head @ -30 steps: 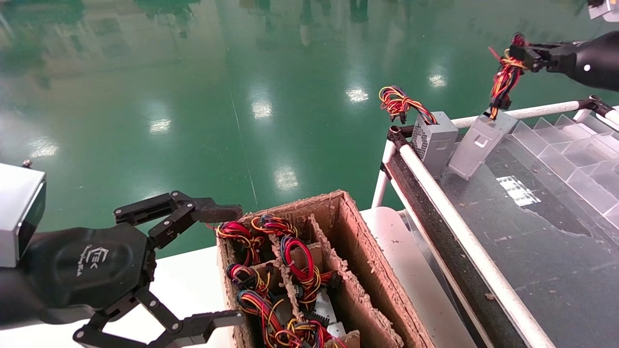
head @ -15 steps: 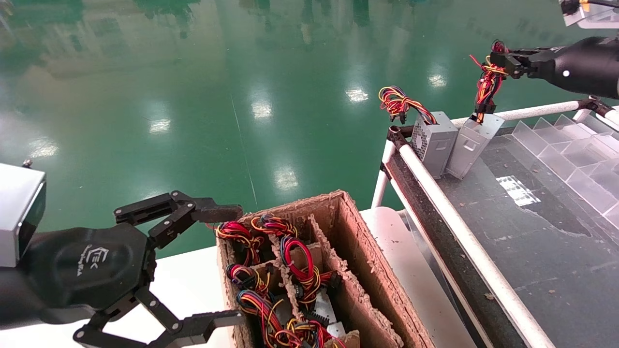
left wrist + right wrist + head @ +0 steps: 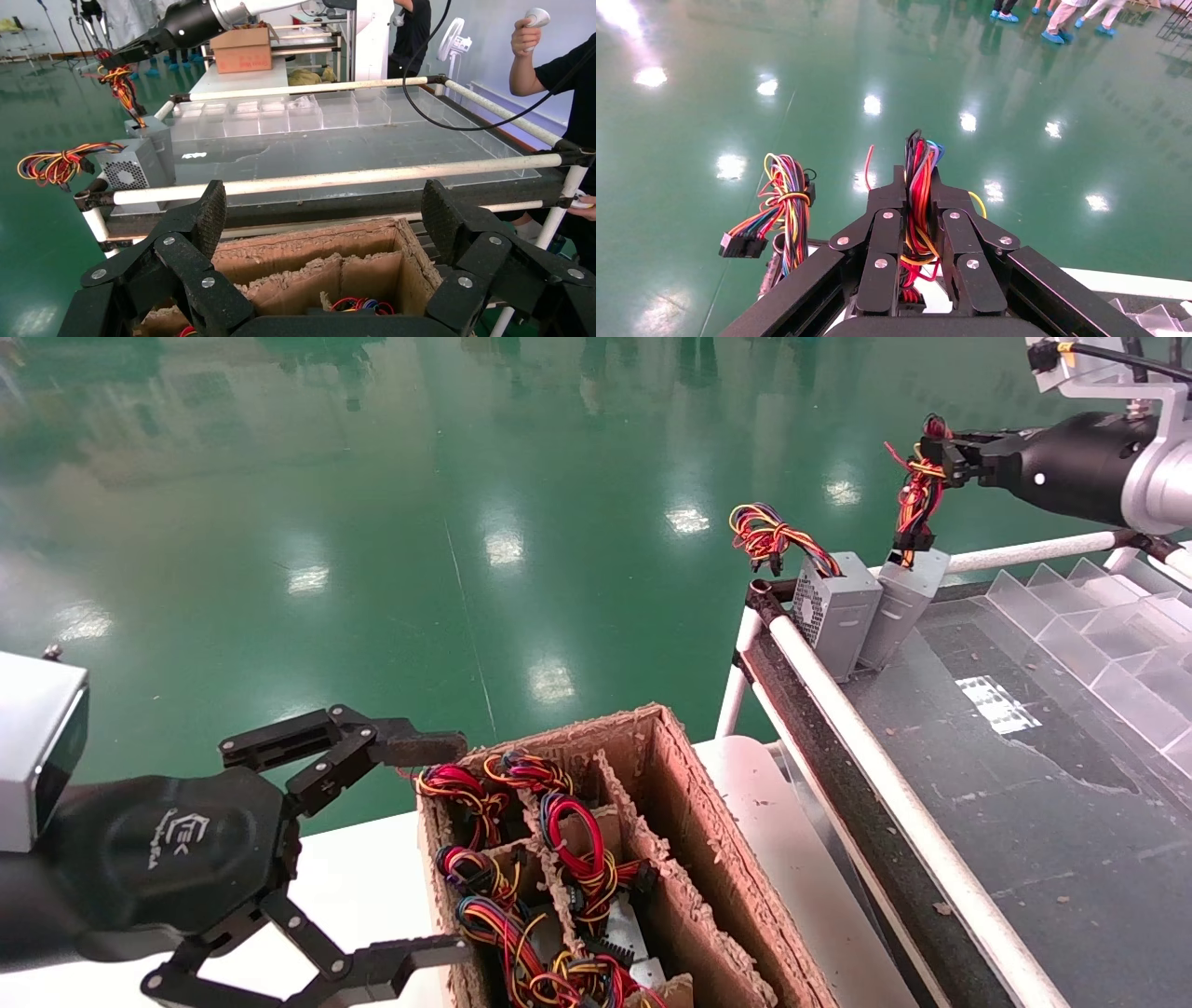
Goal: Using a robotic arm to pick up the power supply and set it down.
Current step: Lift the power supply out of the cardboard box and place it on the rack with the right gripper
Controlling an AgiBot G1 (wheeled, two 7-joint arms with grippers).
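- Our right gripper (image 3: 921, 232) has its jaws clamped on the upright wire bundle (image 3: 914, 495) of the power supply (image 3: 901, 604); in the right wrist view the red, yellow and black strands run straight up between the fingers.
- The power supply hangs from those wires over the far left corner of the dark conveyor bench (image 3: 1024, 784). It leans a little, its lower end at or on the bench surface; we cannot tell whether it bears its own weight yet.
- It sits just beside a second grey box (image 3: 835, 607), apparently touching it. That one stands at the bench's left rail (image 3: 866, 728), fan grille facing out, its curled wire loop (image 3: 765, 535) hanging past the corner.
- We judge this to be the set-down step: the unit is at its place but not released.
- Next we would lower until the box rests flat and steady, then part the jaws and lift clear straight up, so that no strand snags on the fingers and tips the box into its neighbour or over the rail.
- Our left gripper (image 3: 424, 845) is parked with jaws wide apart at the near left edge of the cardboard box (image 3: 689, 803), which stands on the white table (image 3: 354, 887) and holds more wired units in its compartments.
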